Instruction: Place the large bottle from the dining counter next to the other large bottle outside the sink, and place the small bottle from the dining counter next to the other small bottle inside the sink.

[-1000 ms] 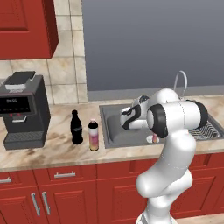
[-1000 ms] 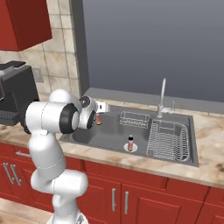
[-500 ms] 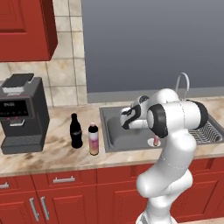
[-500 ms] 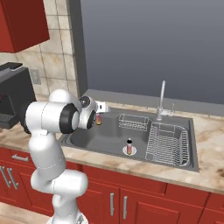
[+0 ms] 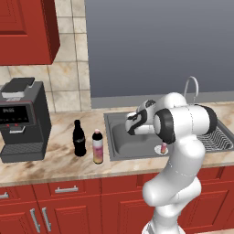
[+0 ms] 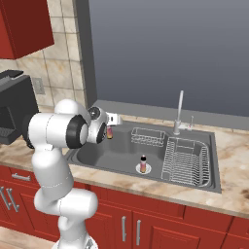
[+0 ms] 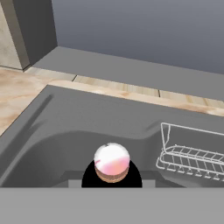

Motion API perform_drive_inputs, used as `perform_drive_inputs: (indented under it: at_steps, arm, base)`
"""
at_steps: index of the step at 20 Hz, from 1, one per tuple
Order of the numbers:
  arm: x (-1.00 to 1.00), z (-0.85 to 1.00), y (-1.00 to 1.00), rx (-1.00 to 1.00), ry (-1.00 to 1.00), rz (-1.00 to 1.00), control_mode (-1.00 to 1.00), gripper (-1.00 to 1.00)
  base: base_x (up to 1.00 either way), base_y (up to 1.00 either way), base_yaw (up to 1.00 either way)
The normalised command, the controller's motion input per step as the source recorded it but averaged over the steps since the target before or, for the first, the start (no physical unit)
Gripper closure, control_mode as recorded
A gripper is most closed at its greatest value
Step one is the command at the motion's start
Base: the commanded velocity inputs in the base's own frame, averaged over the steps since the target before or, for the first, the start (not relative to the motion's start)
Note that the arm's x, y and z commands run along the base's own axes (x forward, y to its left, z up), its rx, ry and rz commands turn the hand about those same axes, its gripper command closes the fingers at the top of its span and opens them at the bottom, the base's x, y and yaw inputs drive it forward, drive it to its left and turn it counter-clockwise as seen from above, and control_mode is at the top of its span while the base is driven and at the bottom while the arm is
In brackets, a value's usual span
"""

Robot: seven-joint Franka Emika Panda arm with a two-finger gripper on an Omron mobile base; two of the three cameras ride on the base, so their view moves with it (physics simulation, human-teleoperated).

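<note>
Sink (image 6: 97, 151): grey basin across the middle of the right base view, with a wire basket (image 6: 148, 137) at its back and a drying rack (image 6: 187, 160) in its right part.
Counter (image 5: 55, 160): marble, lower left of the left base view; the coffee machine (image 5: 20, 121) stands at the far left.
Large bottles: a dark one (image 5: 79, 138) and a pink-and-orange one (image 5: 97, 146) stand side by side, just left of the sink, so that half of the task looks done.
Gripper (image 6: 110, 130): left of centre in the right base view, over the sink's back left part, fingers clamped on the carried small bottle (image 7: 112, 162), whose pale pink cap sits at lower centre of the hand view.
Resident small bottle (image 6: 142, 164): upright near the basin's middle, well apart from the gripper.
Risk, placement: letting go here would likely leave the pair too far apart.
Risk, drop: released from height, the narrow bottle could topple or roll along the basin floor.
Risk, collision: a low sweep toward the resident bottle could knock it over.
</note>
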Motion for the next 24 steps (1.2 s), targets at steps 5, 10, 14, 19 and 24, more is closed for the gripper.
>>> perform_drive_inputs:
  at_steps: [5, 10, 14, 19, 24]
  arm:
    - [0.0, 0.0, 0.0, 0.0, 0.0, 0.0, 1.0, 1.0]
    - [0.0, 0.0, -0.01, 0.01, 0.0, 0.0, -1.0, 1.0]
    - [-0.02, 0.0, -0.12, 0.03, 0.0, 0.01, -1.0, 1.0]
    - [0.0, -0.01, -0.23, 0.04, 0.0, 0.01, -1.0, 1.0]
    - [0.0, -0.11, -0.34, 0.0, 0.0, 0.0, -1.0, 1.0]
  base:
    - [0.0, 0.0, 0.0]
    - [0.0, 0.0, 0.0]
    - [0.0, 0.0, 0.0]
    - [0.0, 0.0, 0.0]
    - [0.0, 0.0, 0.0]
